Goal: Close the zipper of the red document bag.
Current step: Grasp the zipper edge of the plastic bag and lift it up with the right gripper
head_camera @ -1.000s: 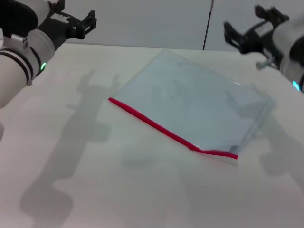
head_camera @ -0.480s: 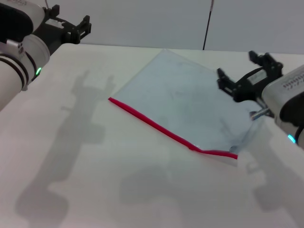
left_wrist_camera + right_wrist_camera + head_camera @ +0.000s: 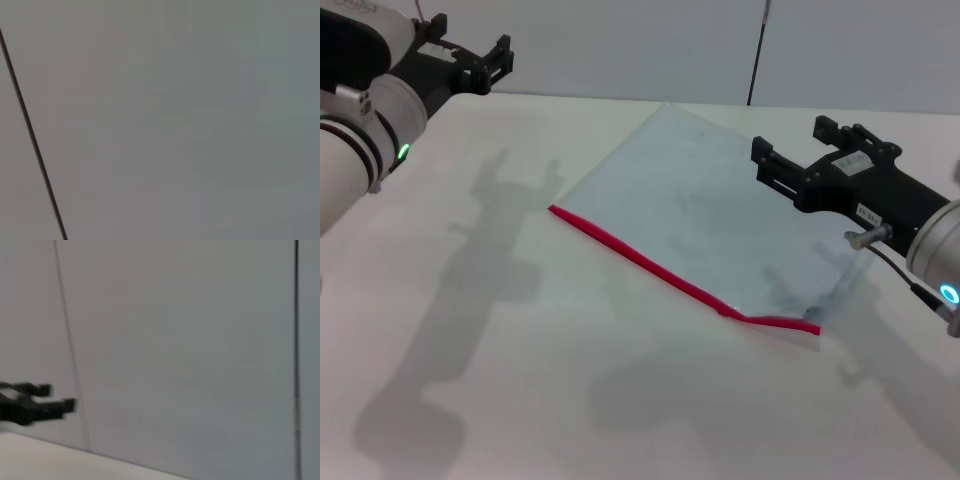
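The red document bag (image 3: 710, 200), a flat translucent pale-blue pouch, lies at an angle on the white table (image 3: 470, 330). Its zipper (image 3: 650, 262) is a bright red strip along the near long edge. A small greyish slider (image 3: 810, 318) sits at the strip's right end. My right gripper (image 3: 792, 142) hangs open above the bag's right part, fingers pointing left, holding nothing. My left gripper (image 3: 470, 45) stands open high at the far left, away from the bag; the right wrist view shows it far off (image 3: 35, 402). The left wrist view shows only wall.
Behind the table stands a pale wall (image 3: 620, 40) with a thin dark vertical line (image 3: 757, 50). The arms cast shadows on the table to the left of and below the bag.
My right arm has swung down and to the left, from the far right corner to above the bag's right part. The left gripper shifted slightly left, then held still. The bag has not moved.
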### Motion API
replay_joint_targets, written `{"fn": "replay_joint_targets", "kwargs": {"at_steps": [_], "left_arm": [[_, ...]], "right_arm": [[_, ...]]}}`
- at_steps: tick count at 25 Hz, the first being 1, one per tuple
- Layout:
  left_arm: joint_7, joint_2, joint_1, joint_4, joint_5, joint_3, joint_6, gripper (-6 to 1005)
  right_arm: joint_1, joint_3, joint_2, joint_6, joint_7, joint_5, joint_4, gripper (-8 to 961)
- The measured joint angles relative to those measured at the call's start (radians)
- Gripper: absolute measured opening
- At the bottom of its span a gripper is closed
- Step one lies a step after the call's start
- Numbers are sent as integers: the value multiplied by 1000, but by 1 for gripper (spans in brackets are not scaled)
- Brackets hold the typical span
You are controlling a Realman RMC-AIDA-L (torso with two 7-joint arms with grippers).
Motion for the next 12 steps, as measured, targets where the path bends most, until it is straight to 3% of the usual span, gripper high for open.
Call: {"fn": "replay_joint_targets", "kwargs": {"at_steps": [3, 9, 12], "left_arm": [[-1, 0, 2, 0, 0, 0, -3, 811], [-1, 1, 6, 0, 0, -4, -4, 811], [-1, 2, 7, 0, 0, -5, -4, 811]], "right_arm": [[38, -57, -73, -29, 1, 95, 5, 799], [116, -202, -228, -89, 134, 115, -7, 797], [128, -238, -256, -113, 151, 77, 0, 796]]}}
